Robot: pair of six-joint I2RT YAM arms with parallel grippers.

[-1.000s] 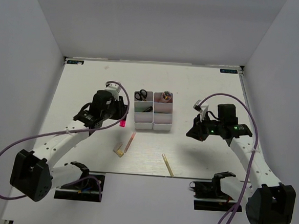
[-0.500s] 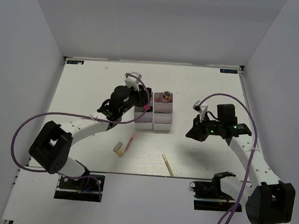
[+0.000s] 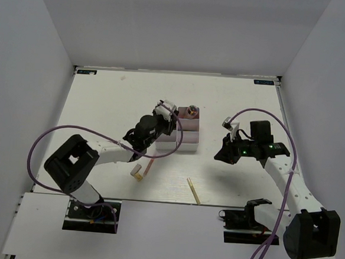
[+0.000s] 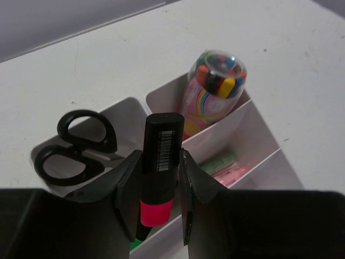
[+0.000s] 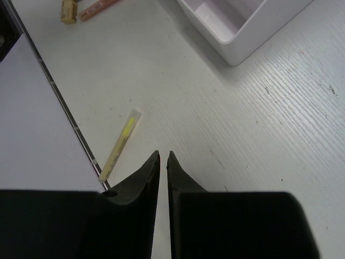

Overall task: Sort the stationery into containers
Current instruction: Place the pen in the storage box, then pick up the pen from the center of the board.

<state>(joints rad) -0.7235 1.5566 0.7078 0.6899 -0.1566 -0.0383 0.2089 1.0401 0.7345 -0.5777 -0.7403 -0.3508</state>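
My left gripper (image 3: 168, 121) is shut on a magenta marker (image 4: 160, 162) with a black barcoded body and holds it over the white bins (image 3: 187, 144). In the left wrist view, black-handled scissors (image 4: 75, 148) lie in the back left bin, a rainbow tube (image 4: 215, 91) stands in the back right bin, and a mint-green marker (image 4: 221, 161) and a pink marker (image 4: 233, 174) lie in the middle right bin. My right gripper (image 3: 219, 154) is shut and empty above the table, right of the bins. A tan pencil (image 3: 193, 191), a pink pencil (image 3: 149, 165) and a small tan piece (image 3: 137, 173) lie in front.
In the right wrist view the tan pencil (image 5: 119, 143) lies close to the table's front edge (image 5: 59, 102), left of my shut fingertips (image 5: 155, 159). A corner of the bins (image 5: 253, 32) is at the top right. White walls enclose the table.
My left arm has swung right with the magenta marker, from the table left of the bins to above them. The right arm has barely moved.
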